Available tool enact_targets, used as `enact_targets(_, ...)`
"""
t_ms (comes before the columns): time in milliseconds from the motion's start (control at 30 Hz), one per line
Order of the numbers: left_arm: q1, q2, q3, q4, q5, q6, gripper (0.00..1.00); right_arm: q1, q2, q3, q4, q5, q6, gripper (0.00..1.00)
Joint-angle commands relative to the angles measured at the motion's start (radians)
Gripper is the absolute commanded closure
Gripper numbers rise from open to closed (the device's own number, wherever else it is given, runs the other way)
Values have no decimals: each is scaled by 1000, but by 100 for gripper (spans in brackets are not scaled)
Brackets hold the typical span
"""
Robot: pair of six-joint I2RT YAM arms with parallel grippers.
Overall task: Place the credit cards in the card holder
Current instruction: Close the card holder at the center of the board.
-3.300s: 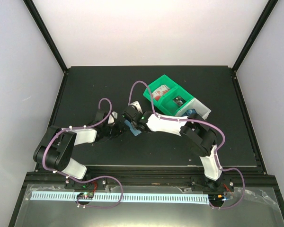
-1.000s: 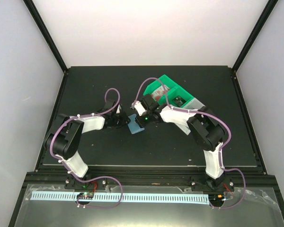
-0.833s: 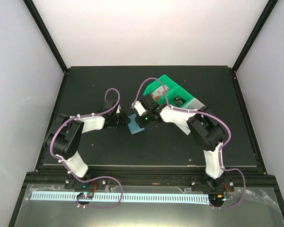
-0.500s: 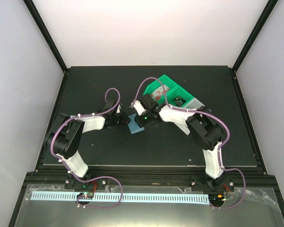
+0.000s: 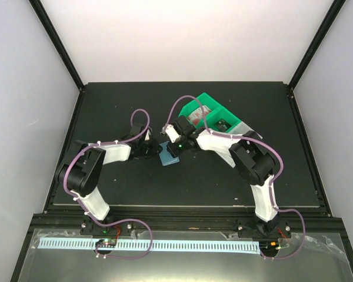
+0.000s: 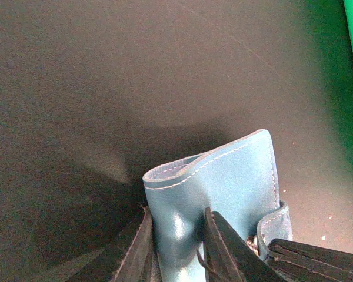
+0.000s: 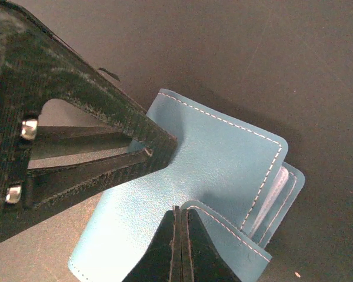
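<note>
Soft teal-blue folding card holder (image 5: 167, 155) lies between both arms: left jaws are closing on its raised cover, closed right jaws touch its tab (image 7: 226, 232).

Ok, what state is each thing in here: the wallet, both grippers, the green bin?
card holder: folded, layers gaping slightly, one flap between the left jaws.
left gripper: closing on the card holder's flap.
right gripper: shut, tips against the card holder.
green bin: on the table, items inside.
</note>
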Motion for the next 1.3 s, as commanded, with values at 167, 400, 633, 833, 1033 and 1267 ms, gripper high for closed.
enact_targets(167,-10,69,-37,-93,-8,8,76,11,53,32,-60,36,3,99)
enact_targets(400,-10,71,-37,-93,-8,10,76,25,84,28,-100,83,8,99)
enact_targets(633,-10,71,-38,-93,-9,8,77,44,128,29,-154,158,18,99)
enact_targets(833,-8,70,-39,-91,-8,7,77,48,154,1,-162,184,50,99)
enact_targets(1033,-8,69,-38,-93,-8,6,77,47,194,-4,-211,229,61,99)
enact_targets(1267,-7,65,-40,-94,-8,4,77,47,236,2,-264,255,111,99)
